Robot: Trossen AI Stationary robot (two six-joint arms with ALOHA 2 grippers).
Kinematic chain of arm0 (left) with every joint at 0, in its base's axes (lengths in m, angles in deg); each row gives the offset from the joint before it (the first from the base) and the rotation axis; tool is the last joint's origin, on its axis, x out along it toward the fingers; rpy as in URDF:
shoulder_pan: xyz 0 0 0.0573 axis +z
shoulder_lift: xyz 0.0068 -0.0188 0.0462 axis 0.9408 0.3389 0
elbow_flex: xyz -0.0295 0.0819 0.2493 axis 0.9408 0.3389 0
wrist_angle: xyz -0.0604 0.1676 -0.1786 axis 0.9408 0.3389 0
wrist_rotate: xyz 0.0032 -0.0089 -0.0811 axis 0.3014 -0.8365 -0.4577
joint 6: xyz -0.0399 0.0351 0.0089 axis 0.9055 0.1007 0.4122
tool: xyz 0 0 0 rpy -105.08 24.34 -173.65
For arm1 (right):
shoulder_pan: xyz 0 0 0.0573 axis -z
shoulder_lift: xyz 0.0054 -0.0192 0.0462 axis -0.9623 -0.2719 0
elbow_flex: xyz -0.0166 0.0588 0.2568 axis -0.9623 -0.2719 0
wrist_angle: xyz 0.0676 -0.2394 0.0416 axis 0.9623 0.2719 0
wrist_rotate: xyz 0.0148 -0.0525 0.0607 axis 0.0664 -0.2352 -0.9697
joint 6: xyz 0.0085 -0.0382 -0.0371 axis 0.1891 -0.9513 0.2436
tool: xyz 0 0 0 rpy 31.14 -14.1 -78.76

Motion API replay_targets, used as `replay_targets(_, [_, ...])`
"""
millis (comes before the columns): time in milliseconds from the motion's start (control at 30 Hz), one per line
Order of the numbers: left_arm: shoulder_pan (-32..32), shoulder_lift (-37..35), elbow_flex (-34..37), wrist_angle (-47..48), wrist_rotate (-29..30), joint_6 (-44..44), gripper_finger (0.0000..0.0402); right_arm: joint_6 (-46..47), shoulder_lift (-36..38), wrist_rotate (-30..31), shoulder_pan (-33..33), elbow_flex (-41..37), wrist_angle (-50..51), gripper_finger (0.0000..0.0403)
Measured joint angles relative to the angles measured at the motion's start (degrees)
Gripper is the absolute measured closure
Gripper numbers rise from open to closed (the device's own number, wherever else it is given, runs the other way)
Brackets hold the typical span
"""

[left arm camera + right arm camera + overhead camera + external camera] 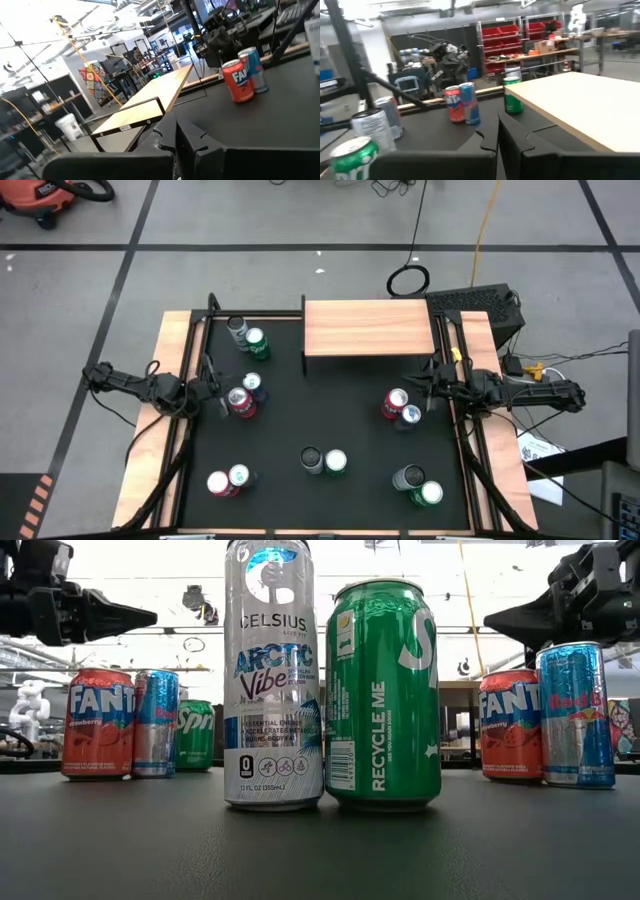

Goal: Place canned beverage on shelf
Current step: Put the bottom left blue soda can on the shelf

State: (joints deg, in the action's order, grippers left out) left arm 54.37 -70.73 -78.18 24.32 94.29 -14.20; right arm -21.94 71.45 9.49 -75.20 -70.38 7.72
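The shelf (pixel 370 326), a light-wood board on thin black legs, stands at the far middle of the black mat with nothing on it. Canned beverages stand upright in pairs: silver and green (pixel 246 335) at the far left, red and blue (pixel 244 396) at the left, red and blue (pixel 400 407) at the right, and three pairs near the front, among them a silver can (pixel 272 675) beside a green one (pixel 382 695). My left gripper (pixel 220 388) hovers shut, level, at the mat's left edge. My right gripper (pixel 427 388) hovers shut at the right edge. Neither touches a can.
Narrow wooden rails (pixel 168 415) (pixel 492 460) run along both sides of the mat. A dark box (pixel 482 304) and cables lie beyond the shelf's right end. Bare mat lies in the middle, between the can pairs and in front of the shelf.
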Motion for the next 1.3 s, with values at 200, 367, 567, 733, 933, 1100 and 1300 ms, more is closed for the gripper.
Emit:
replay_targets(200, [0.0,0.0,0.0,-1.4,-0.1,3.3,0.0401,-1.4,0.0,1.5,0.0,0.0,1.1,0.0402])
replay_targets(367, [0.0,0.0,0.0,-4.3,0.6,3.6,0.0401,-2.7,0.0,4.3,0.0,0.0,1.2,0.0363])
replay_targets(567, [0.0,0.0,0.0,-7.5,6.1,12.4,0.0401,6.9,-0.1,5.8,0.0,2.9,8.5,0.0248])
replay_targets(733, [0.0,1.5,0.0,-6.1,6.2,21.0,0.0375,14.4,-1.8,5.7,0.0,13.4,25.0,0.0178])
replay_targets(933, [0.0,5.7,0.0,-5.4,6.8,26.2,0.0288,19.1,-8.9,5.1,-0.2,22.9,37.0,0.0163])
replay_targets(1100, [0.0,9.0,0.0,-5.5,7.7,27.5,0.0222,22.7,-16.5,-3.6,-0.7,26.7,39.9,0.0163])
replay_targets(1300, [0.1,10.0,-0.1,-6.9,11.2,25.4,0.0187,26.1,-25.9,-6.4,-5.3,33.2,45.4,0.0163])
